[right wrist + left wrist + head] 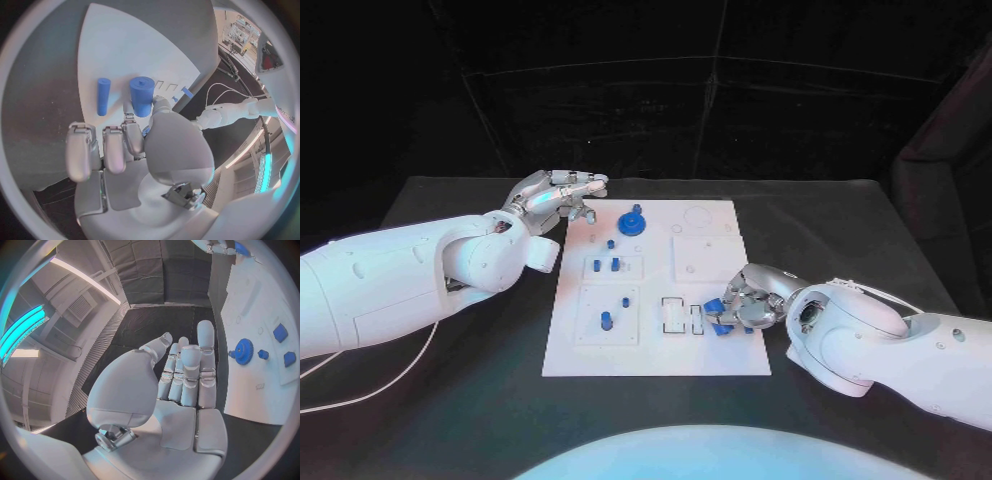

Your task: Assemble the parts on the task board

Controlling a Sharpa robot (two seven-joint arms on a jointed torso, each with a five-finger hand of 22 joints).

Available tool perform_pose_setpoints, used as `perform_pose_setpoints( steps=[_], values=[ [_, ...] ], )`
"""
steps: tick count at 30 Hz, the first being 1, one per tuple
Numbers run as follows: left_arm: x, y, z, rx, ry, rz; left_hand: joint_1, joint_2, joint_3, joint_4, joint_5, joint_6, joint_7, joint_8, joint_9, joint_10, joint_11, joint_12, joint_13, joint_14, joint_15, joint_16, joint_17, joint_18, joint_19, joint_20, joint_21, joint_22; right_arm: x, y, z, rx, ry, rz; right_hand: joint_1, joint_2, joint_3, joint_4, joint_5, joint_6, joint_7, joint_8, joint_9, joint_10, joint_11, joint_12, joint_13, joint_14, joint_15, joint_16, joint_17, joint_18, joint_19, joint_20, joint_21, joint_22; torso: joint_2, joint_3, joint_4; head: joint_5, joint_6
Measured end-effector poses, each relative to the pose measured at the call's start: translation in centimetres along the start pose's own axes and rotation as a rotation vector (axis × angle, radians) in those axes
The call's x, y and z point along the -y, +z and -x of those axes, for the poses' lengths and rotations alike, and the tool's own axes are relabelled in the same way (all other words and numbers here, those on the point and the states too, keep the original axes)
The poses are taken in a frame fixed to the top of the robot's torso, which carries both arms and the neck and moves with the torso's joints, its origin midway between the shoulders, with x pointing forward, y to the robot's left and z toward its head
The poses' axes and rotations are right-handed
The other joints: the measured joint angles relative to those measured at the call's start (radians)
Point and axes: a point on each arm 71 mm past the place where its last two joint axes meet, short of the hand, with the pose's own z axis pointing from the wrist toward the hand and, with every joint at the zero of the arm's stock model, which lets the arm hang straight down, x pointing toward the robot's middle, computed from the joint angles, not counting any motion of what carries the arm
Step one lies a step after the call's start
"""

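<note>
Right hand [750, 303] at the near right of the task board [658, 360], gripping a blue part.

The white task board lies in the middle of the black table [848, 215]. A blue gear [633, 223] stands near its far edge, small blue pegs [604, 265] sit left of centre, and another blue piece [606, 320] stands in the near-left panel. In the right wrist view the right hand's fingers are curled, with a thick blue cylinder [142, 95] pinched at the thumb and a slimmer blue cylinder [103, 95] just beside it on the board. The left hand [557, 197] hovers off the board's far-left corner, fingers partly curled and close together, holding nothing.
</note>
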Motion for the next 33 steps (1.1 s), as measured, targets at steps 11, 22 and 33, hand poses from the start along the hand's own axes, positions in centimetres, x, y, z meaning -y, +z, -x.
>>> perform_pose_setpoints(
  steps=[11, 22, 33],
  values=[
    [-0.1, 0.0, -0.1, -0.004, -0.001, 0.001, 0.000, 0.000, 0.000, 0.000, 0.000, 0.000, 0.000, 0.000, 0.000, -0.004, 0.004, 0.005, 0.000, 0.000, 0.000, 0.000, -0.002, 0.000, 0.000, 0.000, 0.000, -0.001, -1.3, -0.7, -0.1, 0.008, 0.131, 0.047, 0.000, 0.000, 0.000, 0.000, 0.011, 0.002, -0.002, 0.006, 0.012, 0.000, 0.000, -0.008, -0.004, 0.000, 0.000, 0.000, 0.000, 0.000, -0.003, -0.003, 0.000, 0.000, 0.000, -0.0023, 0.0052, -0.005, 0.006],
    [-0.1, 0.0, -0.2, -0.007, -0.003, 0.003, 0.000, 0.000, 0.000, 0.000, 0.000, 0.000, 0.000, 0.000, 0.000, -0.004, 0.004, 0.005, 0.000, 0.000, 0.000, 0.000, -0.002, 0.000, 0.000, 0.000, 0.000, -0.001, -2.9, 0.2, -1.0, -0.031, 0.148, 0.063, -0.050, 0.012, -0.032, 0.004, -0.043, 0.022, -0.014, 0.022, 0.044, -0.003, -0.004, -0.024, -0.009, -0.001, -0.008, 0.000, 0.000, 0.000, -0.002, -0.010, 0.000, 0.000, 0.000, -0.0033, 0.0049, 0.007, 0.005],
    [-0.1, 0.1, -0.4, -0.013, -0.004, 0.004, 0.000, 0.000, 0.000, 0.000, 0.000, 0.000, 0.000, 0.000, 0.000, -0.004, 0.004, 0.005, 0.000, 0.000, 0.000, 0.000, -0.002, 0.000, 0.000, 0.000, 0.000, -0.001, -3.6, 1.1, -1.6, -0.044, 0.143, 0.032, -0.091, 0.005, -0.065, 0.006, -0.163, 0.029, -0.021, 0.033, 0.067, -0.007, -0.007, -0.045, -0.018, 0.000, -0.014, -0.011, 0.000, 0.000, -0.002, -0.010, 0.000, 0.000, 0.001, -0.0030, 0.0035, 0.011, 0.005]
  ],
)
